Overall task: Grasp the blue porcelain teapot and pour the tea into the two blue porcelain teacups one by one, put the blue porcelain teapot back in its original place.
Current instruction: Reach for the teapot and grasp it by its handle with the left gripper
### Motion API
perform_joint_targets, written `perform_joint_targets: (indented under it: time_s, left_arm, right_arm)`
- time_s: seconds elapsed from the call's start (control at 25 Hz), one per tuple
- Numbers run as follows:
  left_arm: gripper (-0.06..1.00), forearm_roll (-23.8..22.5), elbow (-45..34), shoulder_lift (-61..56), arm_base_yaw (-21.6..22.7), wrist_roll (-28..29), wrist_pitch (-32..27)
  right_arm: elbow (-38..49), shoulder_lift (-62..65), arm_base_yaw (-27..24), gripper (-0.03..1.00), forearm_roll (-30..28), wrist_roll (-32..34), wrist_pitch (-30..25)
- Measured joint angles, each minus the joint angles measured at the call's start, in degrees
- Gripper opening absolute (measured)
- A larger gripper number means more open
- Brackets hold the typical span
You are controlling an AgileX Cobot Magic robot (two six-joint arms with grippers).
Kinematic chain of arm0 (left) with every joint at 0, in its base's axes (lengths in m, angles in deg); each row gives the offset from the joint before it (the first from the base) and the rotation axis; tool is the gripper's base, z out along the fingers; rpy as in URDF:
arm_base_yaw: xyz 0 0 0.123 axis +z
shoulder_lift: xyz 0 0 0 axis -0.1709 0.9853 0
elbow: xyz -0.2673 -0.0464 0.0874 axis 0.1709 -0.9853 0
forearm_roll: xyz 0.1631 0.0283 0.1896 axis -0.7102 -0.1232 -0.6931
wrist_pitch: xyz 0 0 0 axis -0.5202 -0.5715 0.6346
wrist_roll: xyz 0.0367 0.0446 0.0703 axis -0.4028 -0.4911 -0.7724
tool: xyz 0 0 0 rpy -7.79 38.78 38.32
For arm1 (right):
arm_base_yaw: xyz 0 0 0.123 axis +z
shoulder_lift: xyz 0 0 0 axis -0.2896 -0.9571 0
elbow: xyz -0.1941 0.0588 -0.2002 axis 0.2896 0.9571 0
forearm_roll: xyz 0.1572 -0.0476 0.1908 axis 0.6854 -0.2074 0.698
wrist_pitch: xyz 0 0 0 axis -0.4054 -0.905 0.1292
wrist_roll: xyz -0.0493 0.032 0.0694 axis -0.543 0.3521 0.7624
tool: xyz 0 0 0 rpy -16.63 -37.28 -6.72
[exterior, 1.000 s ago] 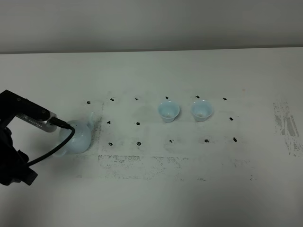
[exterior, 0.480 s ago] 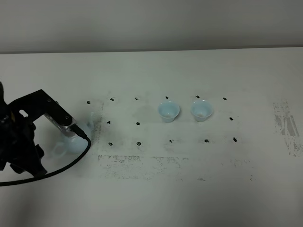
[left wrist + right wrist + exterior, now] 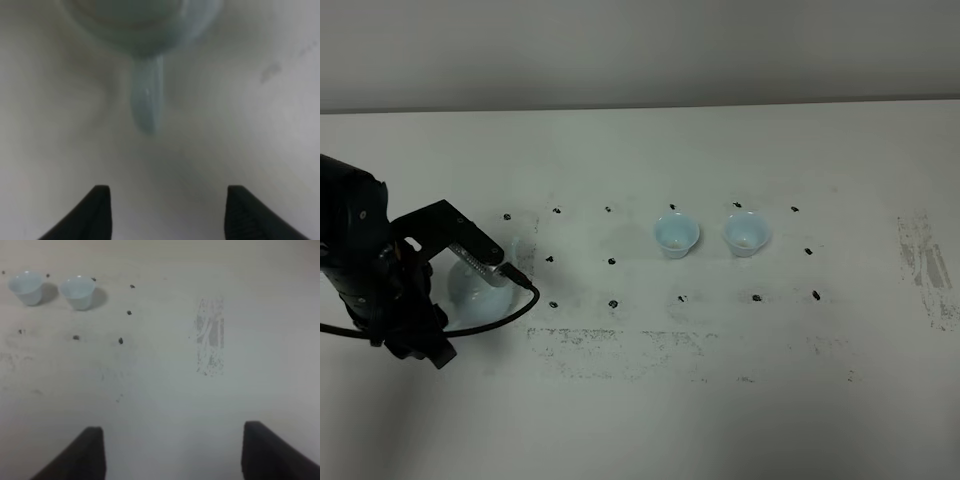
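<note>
The blue porcelain teapot [image 3: 468,290] stands at the table's left, partly covered by my left arm [image 3: 390,285]. In the left wrist view its round body [image 3: 140,25] fills the far side, and a narrow pale blue part [image 3: 147,100] sticks out toward my left gripper [image 3: 165,215]. That gripper is open, a short way from it, with only bare table between the fingers. The two blue porcelain teacups [image 3: 676,235] [image 3: 745,233] stand side by side at mid-table. The right wrist view shows them far off [image 3: 27,287] [image 3: 77,291]. My right gripper [image 3: 180,455] is open over bare table.
Small black dots [image 3: 612,302] mark a grid on the white table [image 3: 640,420]. There is a scuffed grey band [image 3: 620,345] in front of the grid and a smudge [image 3: 925,265] at the right. A black cable [image 3: 510,310] loops from the left wrist.
My left arm has swung right and in over the teapot, covering more of it. The teapot and both cups stay where they were.
</note>
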State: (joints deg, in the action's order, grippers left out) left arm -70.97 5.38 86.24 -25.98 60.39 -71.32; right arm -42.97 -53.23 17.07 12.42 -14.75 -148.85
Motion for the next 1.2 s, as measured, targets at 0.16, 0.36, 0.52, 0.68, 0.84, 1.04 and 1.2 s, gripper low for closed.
perform_joint_targets:
  time_s: [0.16,0.36,0.52,0.68,0.84,1.04,1.2]
  left_arm:
    - [0.48,0.00,0.08,2.13,0.28,0.27,2.32]
    - [0.48,0.11,0.12,2.79,0.40,1.05,6.13]
    - [0.48,0.11,0.12,2.94,0.64,2.25,8.00]
    - [0.48,0.11,0.12,3.01,0.81,2.38,8.67]
    - [0.48,0.16,0.12,3.54,0.82,2.03,9.01]
    - [0.48,0.16,0.12,3.87,0.82,-1.52,9.01]
    - [0.48,0.52,0.12,3.87,0.82,-2.61,10.12]
  right_arm:
    - [0.00,0.00,0.00,0.56,0.00,0.07,0.00]
    - [0.00,0.00,0.00,0.56,0.00,0.07,0.00]
    - [0.00,0.00,0.00,0.56,0.00,0.11,0.00]
    - [0.00,0.00,0.00,0.56,0.00,0.18,0.00]
    - [0.00,0.00,0.00,0.56,0.00,0.18,0.00]
    - [0.00,0.00,0.00,0.56,0.00,0.18,0.00]
    - [0.00,0.00,0.00,0.56,0.00,0.19,0.00]
